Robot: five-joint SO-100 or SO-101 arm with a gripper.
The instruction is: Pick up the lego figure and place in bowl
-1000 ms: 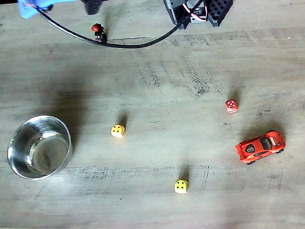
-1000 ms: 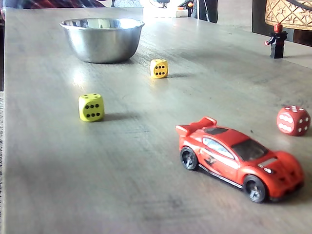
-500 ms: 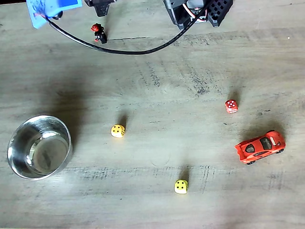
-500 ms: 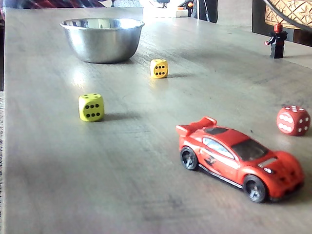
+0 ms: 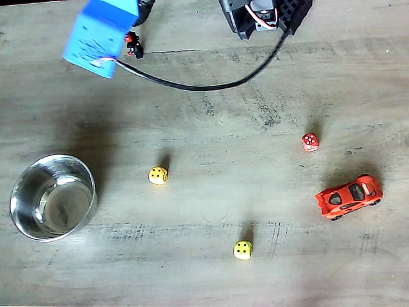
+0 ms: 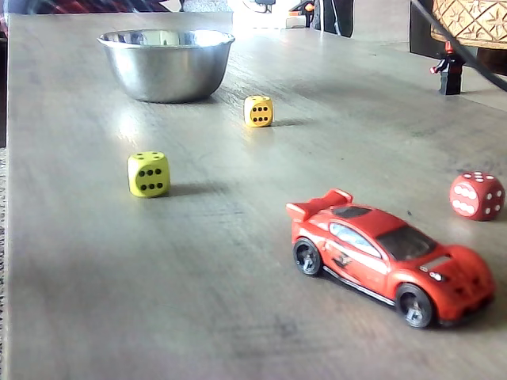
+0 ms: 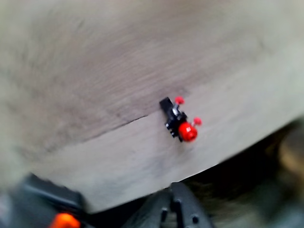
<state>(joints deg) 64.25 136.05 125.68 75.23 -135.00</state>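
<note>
Wrist view now frames the lego figure (image 7: 178,120) standing untouched on the desk (image 7: 95,71); the arm has swung closer, approach underway. Gripper (image 7: 183,211) opening unclear.

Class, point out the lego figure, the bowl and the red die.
lego figure (image 7: 181,121): wrist view, black body.
bowl (image 5: 20,177): a fixed view, rim.
red die (image 6: 476,195): a fixed view, front face.

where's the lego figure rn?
The lego figure stands at the top left of a fixed view, beside the blue arm part and above the black cable, far from the bowl.
</note>
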